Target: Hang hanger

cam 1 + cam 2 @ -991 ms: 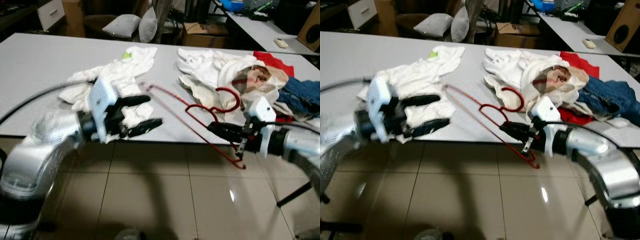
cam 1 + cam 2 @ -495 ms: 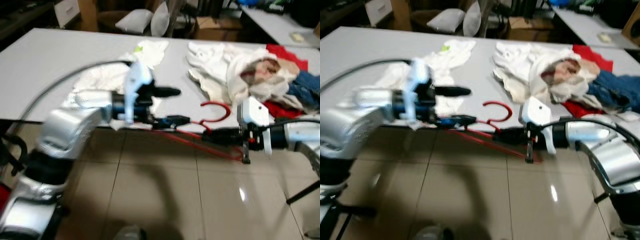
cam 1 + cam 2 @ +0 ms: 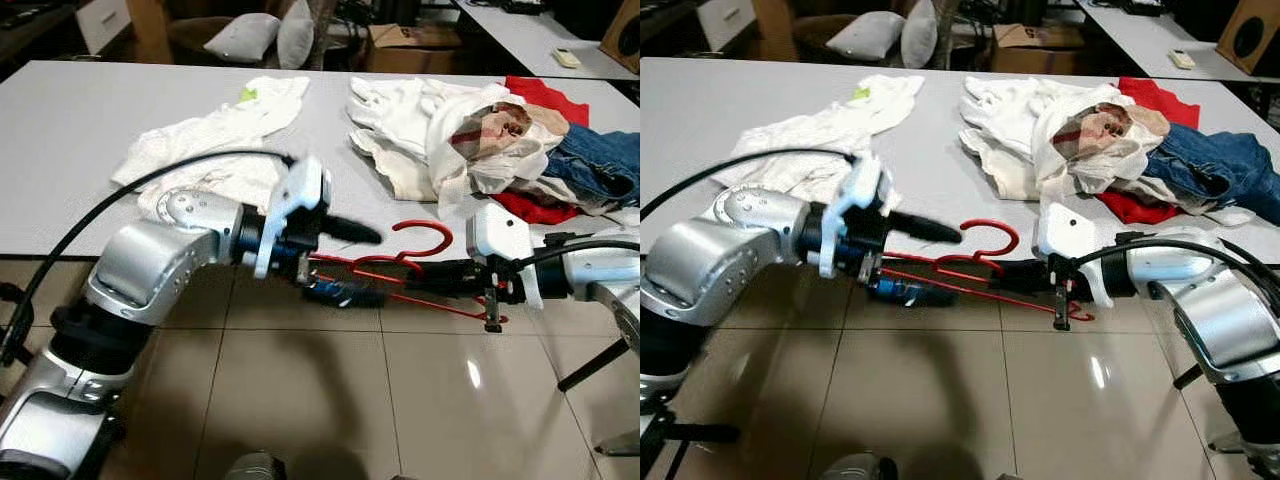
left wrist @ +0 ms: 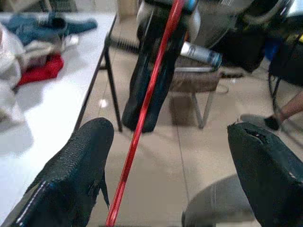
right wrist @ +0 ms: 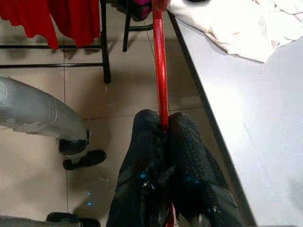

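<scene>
One red wire hanger (image 3: 400, 270) is held in the air off the near edge of the grey table (image 3: 70, 130), above the tiled floor (image 3: 330, 400), hook uppermost. The right gripper (image 3: 1025, 275) is clamped on it, both black fingers pressed together around the wire just below the hook; in the right wrist view the wire runs straight out from between the closed fingertips (image 5: 156, 123). The left gripper (image 3: 345, 262) faces it from the other side, fingers spread wide, one above and one below the hanger's lower wires. In the left wrist view the red wire passes between the two parted fingers (image 4: 90, 142), seemingly touching neither, though the angle leaves this uncertain. Beyond the grippers, on the table: one white garment (image 3: 220, 140) behind the left gripper, and behind the right gripper a heap of white clothes (image 3: 420, 130), one printed piece (image 3: 495, 125), one red cloth (image 3: 535, 205) and blue jeans (image 3: 600, 165). Two grey cushions (image 3: 260, 35) lie past the table.
</scene>
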`<state>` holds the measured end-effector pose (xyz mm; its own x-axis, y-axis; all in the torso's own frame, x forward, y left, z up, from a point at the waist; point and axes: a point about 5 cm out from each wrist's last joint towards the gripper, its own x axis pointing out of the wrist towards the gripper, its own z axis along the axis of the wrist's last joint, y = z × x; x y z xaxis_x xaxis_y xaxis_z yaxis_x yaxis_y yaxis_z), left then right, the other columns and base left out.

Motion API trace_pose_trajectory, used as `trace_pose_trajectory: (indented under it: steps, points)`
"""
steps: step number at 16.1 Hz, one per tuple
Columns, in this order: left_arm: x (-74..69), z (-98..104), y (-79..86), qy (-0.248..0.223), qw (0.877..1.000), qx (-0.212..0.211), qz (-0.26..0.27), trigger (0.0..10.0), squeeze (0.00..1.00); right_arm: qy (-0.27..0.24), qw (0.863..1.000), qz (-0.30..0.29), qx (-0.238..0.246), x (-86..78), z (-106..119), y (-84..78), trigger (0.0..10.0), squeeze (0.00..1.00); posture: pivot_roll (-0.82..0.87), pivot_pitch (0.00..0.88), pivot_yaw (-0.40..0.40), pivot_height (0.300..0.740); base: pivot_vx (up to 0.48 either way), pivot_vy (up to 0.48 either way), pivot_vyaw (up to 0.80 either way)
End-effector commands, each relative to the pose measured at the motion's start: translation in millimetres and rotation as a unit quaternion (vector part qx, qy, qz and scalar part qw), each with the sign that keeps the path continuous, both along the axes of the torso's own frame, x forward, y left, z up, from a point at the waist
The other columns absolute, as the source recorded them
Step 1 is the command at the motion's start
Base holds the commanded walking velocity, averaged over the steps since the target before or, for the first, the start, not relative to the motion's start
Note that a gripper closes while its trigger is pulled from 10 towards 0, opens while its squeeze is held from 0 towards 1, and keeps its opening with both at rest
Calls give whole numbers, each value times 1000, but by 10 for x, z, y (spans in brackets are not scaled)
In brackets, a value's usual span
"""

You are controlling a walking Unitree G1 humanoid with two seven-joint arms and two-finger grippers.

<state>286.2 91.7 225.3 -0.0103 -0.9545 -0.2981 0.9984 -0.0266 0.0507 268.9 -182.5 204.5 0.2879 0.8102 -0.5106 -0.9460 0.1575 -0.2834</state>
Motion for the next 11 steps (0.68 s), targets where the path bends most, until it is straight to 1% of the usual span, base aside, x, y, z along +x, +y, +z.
trace_pose_trajectory:
  steps: [1,2,3,4,5,6,8,11]
  points:
    - [8,-25,4,-9,1000,12,1,8471,0,-14,1000,9,-11,10,57,-5,10000,0,50,0,1,740,0,0,0]
    - [76,-76,11,-37,998,41,24,4588,0,-18,1000,12,-9,18,79,1,10000,0,51,0,3,740,0,0,0]
    - [139,-134,17,-58,995,70,49,1804,0,-22,1000,14,-6,21,104,15,10000,0,52,0,4,740,0,0,0]
    - [169,-155,16,-63,993,76,61,0,0,-25,1000,16,-4,21,118,22,10000,0,52,0,5,740,0,0,0]
    - [178,-159,16,-62,993,74,64,0,0,-25,1000,17,-4,21,121,24,10000,0,52,0,5,740,0,0,0]
    - [210,-126,5,-62,994,61,71,0,0,-29,999,20,-3,20,140,32,10000,0,55,0,11,740,0,0,0]
    - [221,-72,-10,-58,995,44,71,0,0,-32,999,19,-4,27,149,29,10000,0,58,0,16,740,0,0,0]
    - [249,-58,-3,-67,994,45,75,0,0,-38,999,18,-5,41,171,26,10000,0,59,0,23,740,0,0,0]
